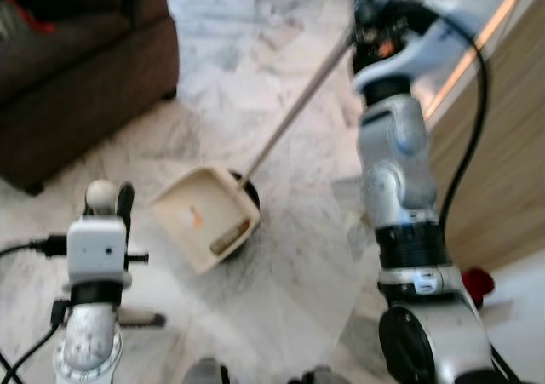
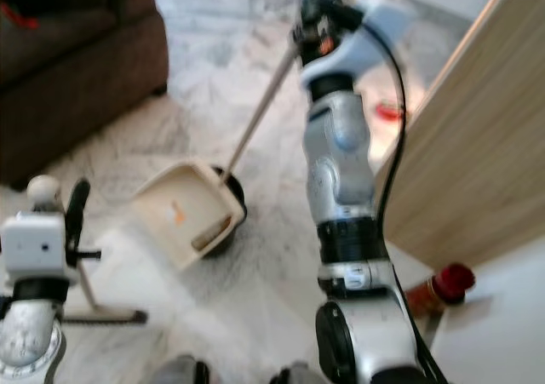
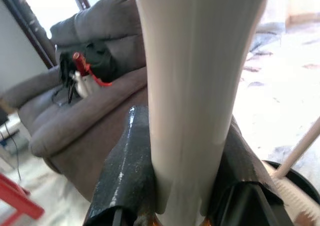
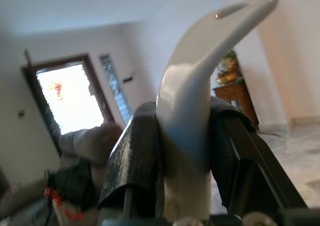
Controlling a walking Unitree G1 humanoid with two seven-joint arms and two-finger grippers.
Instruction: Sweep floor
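The right gripper (image 4: 182, 151) pinches the curved top of the dustpan handle (image 1: 294, 116), holding the cream dustpan (image 1: 204, 216) tilted on the marble floor (image 1: 289, 265) near the sofa (image 1: 77, 69). The left gripper (image 3: 185, 186) clamps the broom handle (image 3: 195, 85). The collecting step seems in hand; next, the broom should push debris toward the pan's mouth.

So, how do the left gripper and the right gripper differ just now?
The left gripper is held high too, only a little lower than the right, to the left of the dustpan; the right gripper is raised high beyond it. The left clamps a straight white pole; the right clamps the dustpan's hooked handle end. Both are shut on white handles.
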